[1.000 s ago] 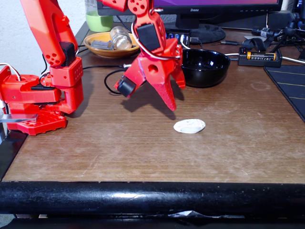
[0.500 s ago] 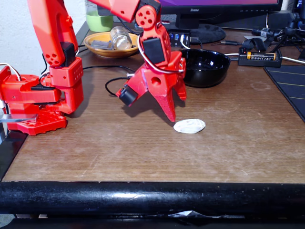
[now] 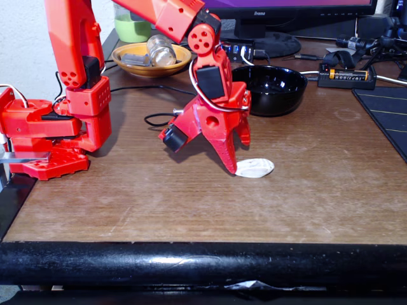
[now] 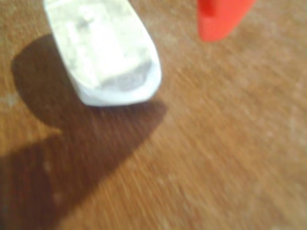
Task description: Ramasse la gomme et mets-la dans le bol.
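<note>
The white oval gomme (image 3: 255, 168) lies flat on the brown table, in front of the glossy black bol (image 3: 272, 90). My red gripper (image 3: 237, 154) points down at the eraser's left end, jaws spread and holding nothing. Its longer fingertip (image 3: 230, 169) reaches table level right beside the eraser; whether they touch is unclear. The bowl stands behind and slightly right of the gripper. In the wrist view the gomme (image 4: 103, 52) fills the upper left, blurred, and one red fingertip (image 4: 218, 19) shows at the top to its right, apart from it.
The arm's red base (image 3: 57, 127) stands at the left. An orange-yellow dish (image 3: 149, 58) with a bulb and a green cup (image 3: 132, 27) sit at the back left. A battery holder (image 3: 346, 76), cables, and a dark mat (image 3: 386, 114) are at the right. A black bar (image 3: 203, 260) runs along the table's front edge.
The gripper has come down and to the right, from above the table to the eraser's left end. The eraser and bowl have not moved.
</note>
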Available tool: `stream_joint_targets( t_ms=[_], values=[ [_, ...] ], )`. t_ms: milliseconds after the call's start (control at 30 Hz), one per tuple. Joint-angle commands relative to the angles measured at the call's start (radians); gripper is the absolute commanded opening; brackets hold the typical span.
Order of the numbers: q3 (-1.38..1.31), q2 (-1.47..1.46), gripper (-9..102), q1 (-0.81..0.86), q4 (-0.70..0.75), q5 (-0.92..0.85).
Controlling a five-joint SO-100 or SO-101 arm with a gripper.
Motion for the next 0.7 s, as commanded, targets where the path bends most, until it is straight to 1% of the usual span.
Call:
stream_joint_targets(
  t_ms=[0,233,567,667],
  values=[
    [0.012,0.003,30,0.014,-0.044,-0.002],
    [0.074,-0.028,30,0.021,-0.123,-0.012],
    [0.089,-0.055,30,0.020,-0.152,-0.011],
    [0.104,-0.057,30,0.018,-0.189,-0.011]
  ],
)
